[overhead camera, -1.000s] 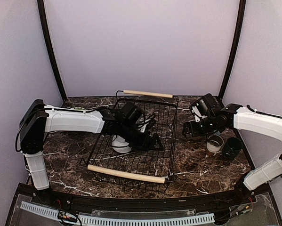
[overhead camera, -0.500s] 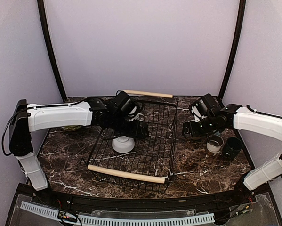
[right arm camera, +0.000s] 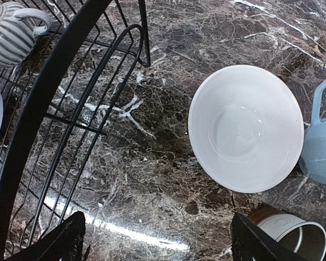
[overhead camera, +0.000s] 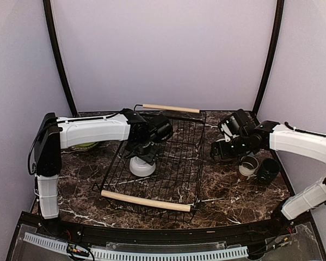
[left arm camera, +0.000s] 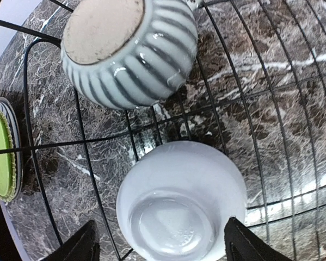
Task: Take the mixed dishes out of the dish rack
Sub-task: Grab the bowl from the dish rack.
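The dish rack (overhead camera: 191,163), a black wire basket with wooden handles, stands mid-table. Inside it a white bowl (left arm camera: 182,204) lies upside down, seen from above as a pale dome (overhead camera: 142,166). My left gripper (left arm camera: 163,247) hangs open right over it, one fingertip (left arm camera: 85,246) on each side and a gap on the left. Beyond the bowl an upturned grey-striped mug (left arm camera: 127,49) rests on the wires. My right gripper (right arm camera: 160,242) stands open over bare marble, right of the rack (right arm camera: 54,109), near an upright white bowl (right arm camera: 244,128).
A green plate (left arm camera: 0,149) lies on the table left of the rack. Beside the right gripper (overhead camera: 222,152) are a light-blue mug (right arm camera: 320,147), a small white-brown cup (overhead camera: 248,166) and a dark mug (overhead camera: 268,170).
My left gripper has drawn back from the rack's middle toward its left side and now points down over the upturned white bowl. The right arm has not moved.
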Robot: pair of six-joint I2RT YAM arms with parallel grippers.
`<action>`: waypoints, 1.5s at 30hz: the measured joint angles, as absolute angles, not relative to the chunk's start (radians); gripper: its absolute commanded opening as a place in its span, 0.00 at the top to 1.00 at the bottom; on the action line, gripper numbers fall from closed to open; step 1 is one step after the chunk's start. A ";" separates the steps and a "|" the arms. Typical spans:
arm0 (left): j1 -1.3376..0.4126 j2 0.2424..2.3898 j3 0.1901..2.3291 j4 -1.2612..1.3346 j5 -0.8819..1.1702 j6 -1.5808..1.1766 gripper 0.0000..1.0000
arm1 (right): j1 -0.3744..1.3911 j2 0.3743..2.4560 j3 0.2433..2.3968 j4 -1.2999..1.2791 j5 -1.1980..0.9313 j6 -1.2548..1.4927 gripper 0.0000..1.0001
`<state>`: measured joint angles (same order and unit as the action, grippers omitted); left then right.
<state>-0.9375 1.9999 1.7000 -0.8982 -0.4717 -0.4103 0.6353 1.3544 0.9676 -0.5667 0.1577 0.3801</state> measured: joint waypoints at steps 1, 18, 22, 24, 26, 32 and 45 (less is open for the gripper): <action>-0.942 2.012 1.702 -0.915 -0.485 -0.404 0.27 | 0.635 1.354 0.965 -0.567 0.158 0.380 0.10; -1.026 2.130 1.812 -0.984 -0.530 -0.385 0.31 | 0.636 1.353 0.962 -0.568 0.158 0.380 0.10; -1.032 2.182 1.834 -1.003 -0.551 -0.395 0.27 | 0.636 1.353 0.962 -0.568 0.158 0.380 0.10; -1.036 2.199 1.840 -1.009 -0.570 -0.401 0.24 | 0.636 1.353 0.962 -0.568 0.158 0.380 0.10; -1.039 2.206 1.847 -1.014 -0.579 -0.407 0.21 | 0.636 1.353 0.962 -0.568 0.158 0.380 0.10; -1.051 2.234 1.854 -1.029 -0.637 -0.425 0.15 | 0.636 1.353 0.961 -0.567 0.159 0.380 0.10; -1.058 2.289 1.860 -1.072 -0.776 -0.485 0.07 | 0.636 1.353 0.943 -0.561 0.159 0.383 0.10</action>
<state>-1.0584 2.2894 1.8599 -1.0721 -0.7765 -0.4847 0.6361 1.3533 0.9428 -0.5606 0.1585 0.3832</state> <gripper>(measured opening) 0.932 0.897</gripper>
